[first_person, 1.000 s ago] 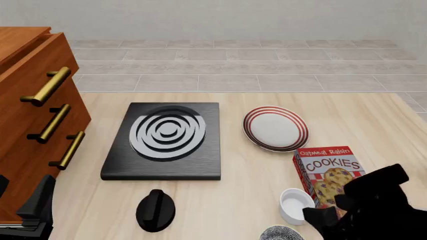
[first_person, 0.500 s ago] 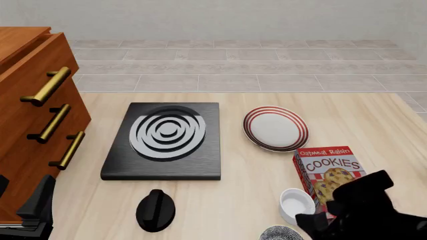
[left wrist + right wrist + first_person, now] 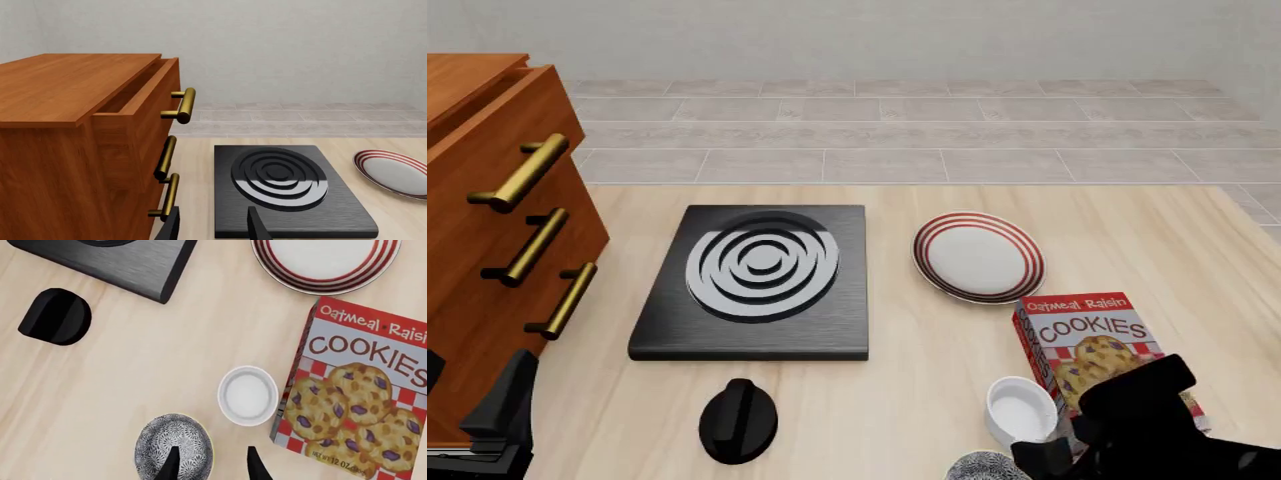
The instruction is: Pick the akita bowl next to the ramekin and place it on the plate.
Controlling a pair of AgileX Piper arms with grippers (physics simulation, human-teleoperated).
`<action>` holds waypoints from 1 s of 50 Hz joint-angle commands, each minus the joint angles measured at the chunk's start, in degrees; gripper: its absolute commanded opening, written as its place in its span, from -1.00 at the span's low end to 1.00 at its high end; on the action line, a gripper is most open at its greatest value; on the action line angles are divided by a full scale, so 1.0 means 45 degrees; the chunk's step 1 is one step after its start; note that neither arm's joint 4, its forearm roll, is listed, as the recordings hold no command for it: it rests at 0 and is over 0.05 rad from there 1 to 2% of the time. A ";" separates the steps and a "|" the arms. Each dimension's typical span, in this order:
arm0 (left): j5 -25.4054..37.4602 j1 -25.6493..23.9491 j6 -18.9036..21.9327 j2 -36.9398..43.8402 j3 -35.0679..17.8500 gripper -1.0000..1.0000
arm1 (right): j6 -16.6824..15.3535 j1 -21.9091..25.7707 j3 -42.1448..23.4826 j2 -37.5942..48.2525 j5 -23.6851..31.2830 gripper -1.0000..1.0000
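Observation:
The akita bowl (image 3: 173, 447), speckled grey and white, sits at the table's near edge (image 3: 981, 467), close beside the plain white ramekin (image 3: 247, 395) (image 3: 1021, 408). My right gripper (image 3: 212, 467) is open above the bowl. One finger shows over the bowl's inside and the other outside its rim on the cookie box side, with nothing gripped. The red-ringed plate (image 3: 978, 256) (image 3: 325, 260) lies further out, beyond the cookie box. My left gripper (image 3: 212, 227) is open and empty by the cabinet, far from the bowl.
A cookie box (image 3: 1090, 345) lies flat just right of the ramekin. A black stove slab (image 3: 761, 280) lies left of the plate, with a glossy black knob (image 3: 738, 420) in front of it. A wooden cabinet (image 3: 494, 230) with brass handles fills the left side.
My right arm has drawn back toward the near edge and a little left, coming over the akita bowl. The left arm and all objects have stayed put.

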 commanded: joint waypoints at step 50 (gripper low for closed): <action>0.0000 0.0000 0.0000 0.0000 0.0000 1.00 | 0.0458 0.0583 0.1351 0.1746 -0.2401 1.00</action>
